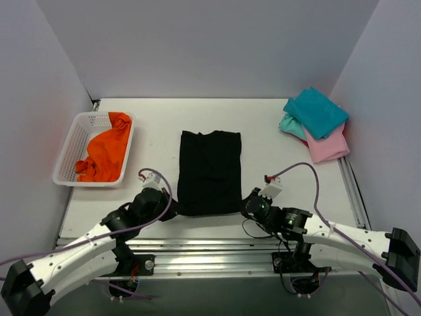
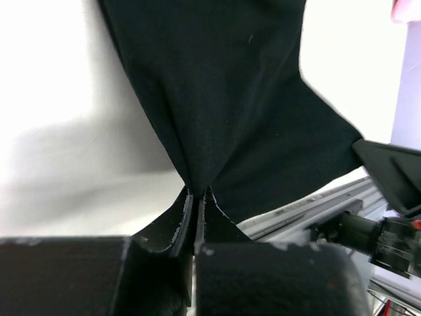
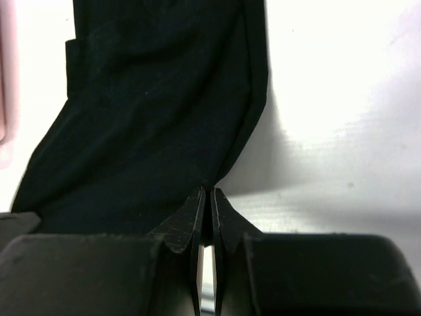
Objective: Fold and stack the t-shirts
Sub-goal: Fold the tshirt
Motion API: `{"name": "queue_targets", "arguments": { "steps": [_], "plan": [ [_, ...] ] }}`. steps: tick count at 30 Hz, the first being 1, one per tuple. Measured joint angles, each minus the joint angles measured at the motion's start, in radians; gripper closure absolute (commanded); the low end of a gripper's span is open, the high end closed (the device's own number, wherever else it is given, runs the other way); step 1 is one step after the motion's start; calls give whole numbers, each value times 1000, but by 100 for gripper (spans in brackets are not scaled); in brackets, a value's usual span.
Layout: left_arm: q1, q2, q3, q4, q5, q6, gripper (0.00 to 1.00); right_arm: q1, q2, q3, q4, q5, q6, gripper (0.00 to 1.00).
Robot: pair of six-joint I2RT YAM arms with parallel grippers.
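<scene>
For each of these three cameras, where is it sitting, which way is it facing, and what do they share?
Top external: above, behind the bases, facing down at the table; left arm and right arm show.
Left wrist: on that wrist, facing along the left gripper, shut on the black shirt's corner.
Right wrist: likewise, right gripper shut on another corner.
Shared: all three show the black shirt.

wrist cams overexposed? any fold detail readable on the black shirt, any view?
Left wrist: table clips to pure white at upper left, soft shadow beside the black shirt, faint creases readable near the left end effector. Right wrist: table glares white on the right, shirt nearly flat black above the right end effector. Top external: even light, no clipping, shirt edges clear but little surface detail.
</scene>
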Motion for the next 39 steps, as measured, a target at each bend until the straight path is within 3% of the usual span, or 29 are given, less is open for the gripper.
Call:
{"name": "queue_targets", "arguments": {
  "steps": [4,9,14,19,32,38,39],
  "plan": [
    [3,-150,106,-245,-39,11,98,51,-70,15,-90,17,41,100],
    [50,-126,277,-335,-49,72,98,56,-48,158,-169,85,35,100],
    [139,20,366,-325,-37,150,98,39,74,336,-204,168,-27,100],
    [208,134,425,-313,6,198,98,-23,174,414,-196,181,-111,100],
    [314,374,632,-242,90,272,98,-266,352,503,-60,55,-290,100],
    [406,603,760,-174,145,281,98,-440,653,731,1,-66,-345,100],
    [433,678,813,-162,157,282,91,-466,732,805,-17,-82,-352,100]
  ]
}}
